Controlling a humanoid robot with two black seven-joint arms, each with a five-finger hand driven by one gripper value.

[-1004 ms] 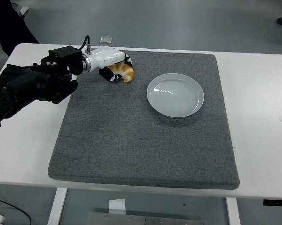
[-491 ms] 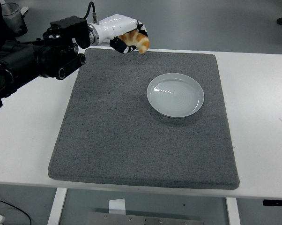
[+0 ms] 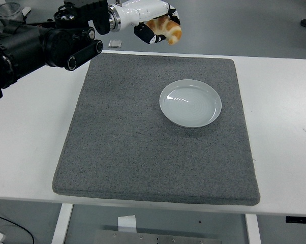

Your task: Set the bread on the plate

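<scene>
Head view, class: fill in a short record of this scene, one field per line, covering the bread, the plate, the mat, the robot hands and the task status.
bread: croissant-like piece, held in the air above the table's far edge, left of and beyond the plate
plate: pale, round, empty, on the mat's right half
mat: grey, covers most of the white table
left robot hand: white with black fingers, closed on the bread
right robot hand: not in view
task status: bread lifted, not yet on the plate
</scene>
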